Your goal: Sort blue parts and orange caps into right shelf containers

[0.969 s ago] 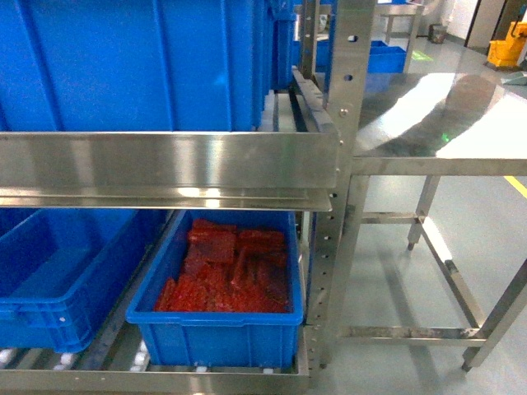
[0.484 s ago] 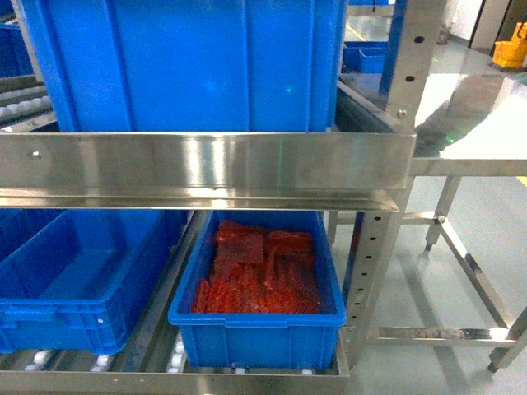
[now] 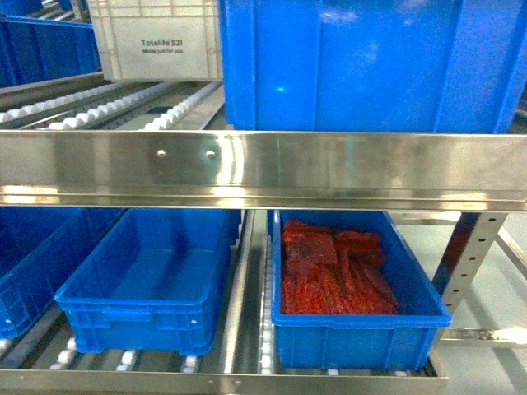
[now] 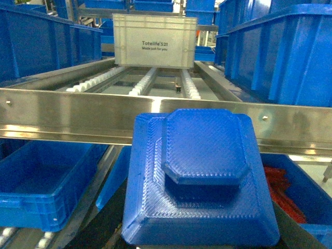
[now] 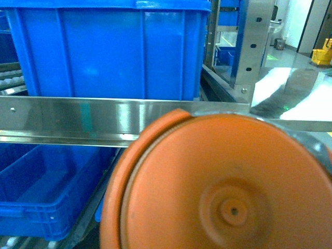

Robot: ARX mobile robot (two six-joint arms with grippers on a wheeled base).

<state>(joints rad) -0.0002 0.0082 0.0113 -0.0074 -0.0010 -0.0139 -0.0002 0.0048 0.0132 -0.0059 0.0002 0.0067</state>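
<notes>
A blue part, a ribbed square block with a raised octagonal top, fills the lower left wrist view; my left gripper holds it and is partly hidden beneath it. An orange cap, a round disc with a central nub, fills the right wrist view and hides my right gripper's fingers. Neither gripper shows in the head view. A tall blue crate stands on the upper right shelf. Below it, a blue crate holds red-orange pieces. To its left sits an empty blue crate.
A steel shelf rail crosses behind both held things. A pale grey lettered crate sits on roller tracks at upper left. More blue crates line the far left. A steel table stands right of the rack.
The head view has swung left along the rack: the steel table left the picture, the crate with red-orange pieces shifted right, and the grey lettered crate came into view.
</notes>
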